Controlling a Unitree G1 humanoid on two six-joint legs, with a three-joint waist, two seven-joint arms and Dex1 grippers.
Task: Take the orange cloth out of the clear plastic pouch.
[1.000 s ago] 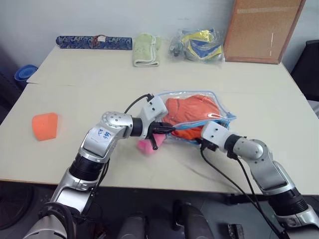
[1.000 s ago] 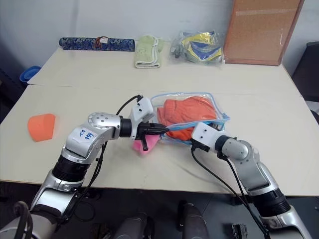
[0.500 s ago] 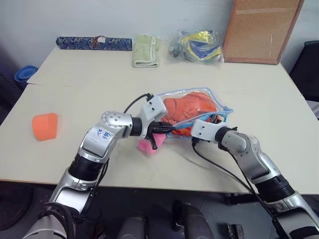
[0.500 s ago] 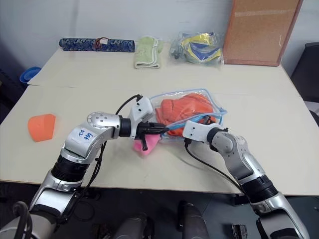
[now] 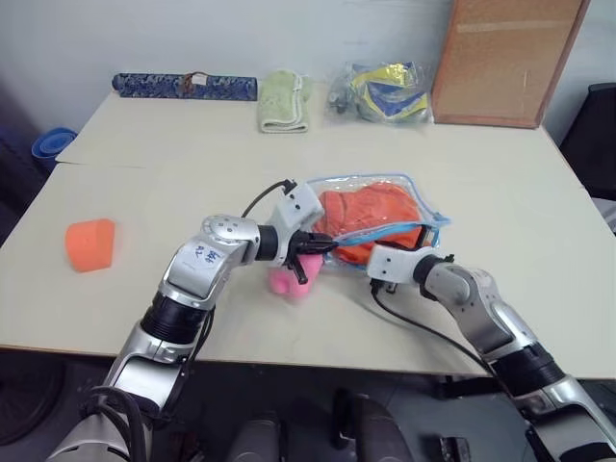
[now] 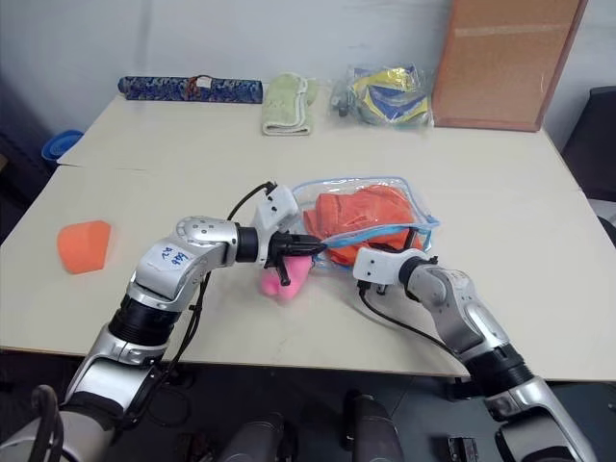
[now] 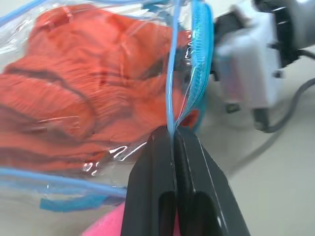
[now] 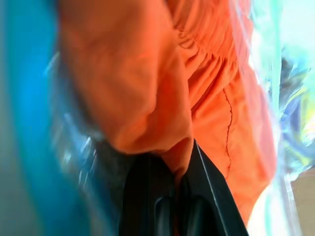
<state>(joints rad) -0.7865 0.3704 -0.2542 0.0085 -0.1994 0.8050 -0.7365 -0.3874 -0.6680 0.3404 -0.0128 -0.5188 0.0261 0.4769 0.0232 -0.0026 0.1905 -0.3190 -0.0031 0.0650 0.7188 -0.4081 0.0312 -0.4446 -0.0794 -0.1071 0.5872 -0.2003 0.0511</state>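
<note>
Fingers: left gripper (image 7: 173, 135) pinches clear plastic pouch (image 5: 423, 197) blue edge | right gripper (image 8: 183, 169) clamps orange cloth (image 8: 147, 83) fold inside pouch

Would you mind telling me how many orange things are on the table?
2: the cloth, folded inside the pouch near the table's middle, and a wedge block lying alone toward the left edge. Others may be hidden behind the arms.

A lab-like workroom: plain beige table (image 5: 500, 183), cork board (image 5: 500, 58) against bare wall, assorted test props.
</note>
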